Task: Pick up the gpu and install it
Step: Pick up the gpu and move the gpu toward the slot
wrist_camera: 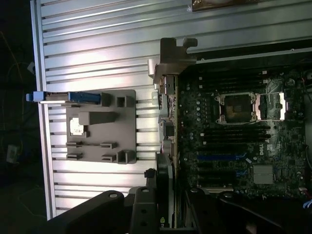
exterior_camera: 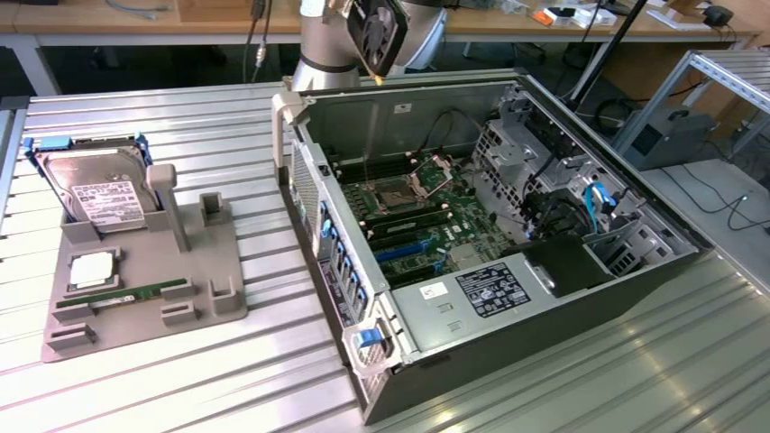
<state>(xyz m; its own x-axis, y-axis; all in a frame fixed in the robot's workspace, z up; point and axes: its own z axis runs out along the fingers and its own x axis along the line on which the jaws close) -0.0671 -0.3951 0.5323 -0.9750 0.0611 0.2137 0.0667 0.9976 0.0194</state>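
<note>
The gpu (exterior_camera: 377, 36), a flat black card with a round fan, hangs high above the far corner of the open computer case (exterior_camera: 316, 194), tilted with a gold-tipped corner pointing down. In the wrist view the gpu (wrist_camera: 164, 183) is seen edge-on between the dark fingers, and my gripper (wrist_camera: 165, 212) is shut on it. Below it lies the motherboard (exterior_camera: 416, 212) with its blue expansion slots (wrist_camera: 219, 157). The card is well clear of the board and touches nothing.
A grey fixture tray (exterior_camera: 205, 298) on the exterior view's left carries a hard drive (exterior_camera: 94, 189) in a blue frame, a green memory stick (exterior_camera: 135, 293) and a small chip (exterior_camera: 94, 271). Drive cages and cables (exterior_camera: 565, 198) crowd the case's right half. The ribbed metal table (exterior_camera: 216, 126) surrounds it all.
</note>
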